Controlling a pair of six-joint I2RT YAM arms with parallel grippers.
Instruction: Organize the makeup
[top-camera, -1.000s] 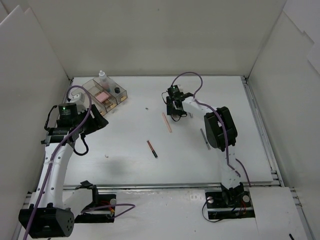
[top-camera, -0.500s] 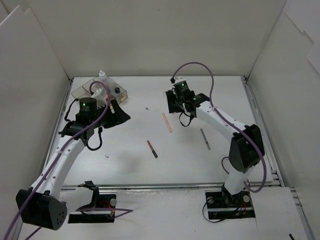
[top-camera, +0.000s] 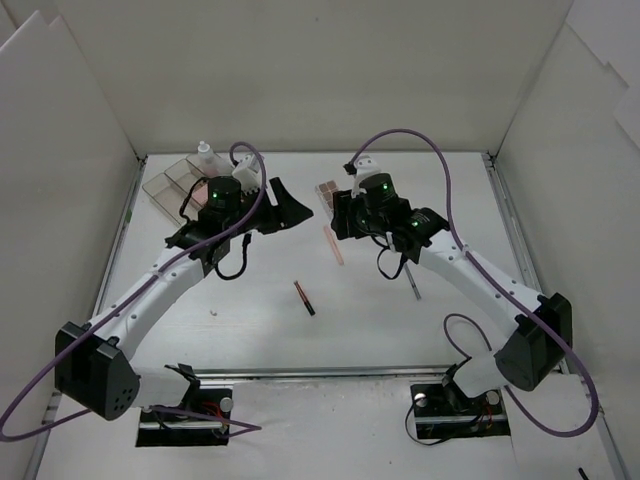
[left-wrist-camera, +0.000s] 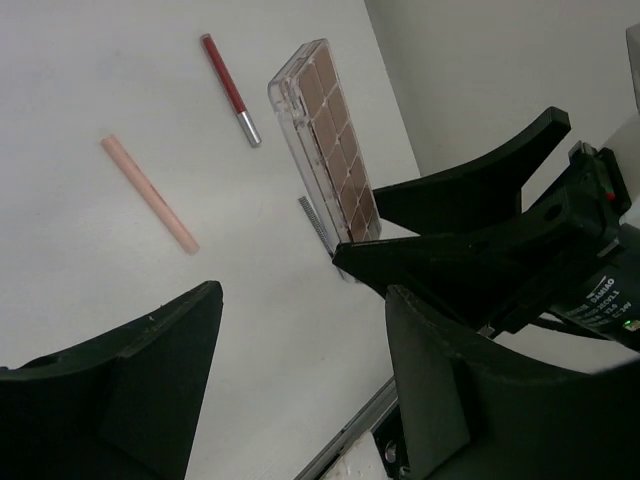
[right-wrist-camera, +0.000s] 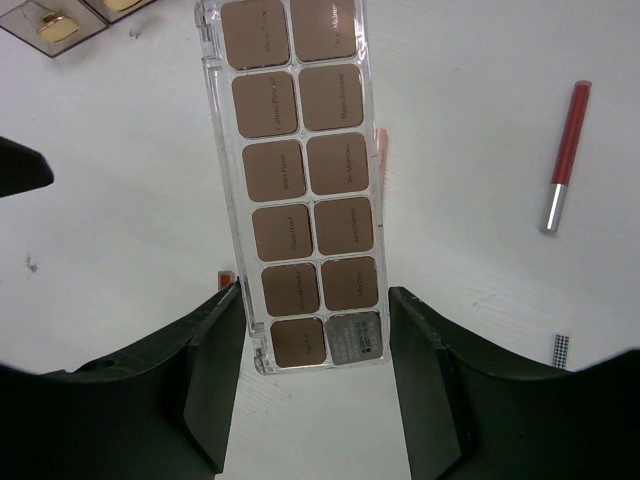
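Left arm: it is no longer bent beside the clear box (top-camera: 165, 180) at 10 o'clock, as it was a second earlier; it is now stretched toward 12 o'clock of the table (top-camera: 250, 330), opposite the right arm.
Left fingers (left-wrist-camera: 170, 340): they are held partly apart with nothing between them. They are aimed at the palette and stand near it without touching.
Right arm: within the same second it has been unfolded and drawn toward the middle.
Right fingers (right-wrist-camera: 215, 340): they are closed on one short end of the eyeshadow palette (right-wrist-camera: 305, 170) and press on its two long edges.
Palette position: it is carried at about 12 o'clock, seemingly clear of the table. Its free end is presented toward the left fingers.
Loose items: the pink pencil (top-camera: 334, 245) lies just at 6 o'clock of the palette. The red pencil (top-camera: 304, 298) lies near the centre. The grey pencil (top-camera: 412, 285) lies toward 3 o'clock, partly hidden by the right arm. None of them has been shifted in the last second.
Meaning for the task: a hand-over is judged to be in preparation, since the box lies on the left arm's side.
Progress: the task is judged to be at an early-to-middle stage, as three pencils are not yet put away.
Next move: the free end is to be enclosed by the left fingers before the right grip is released.
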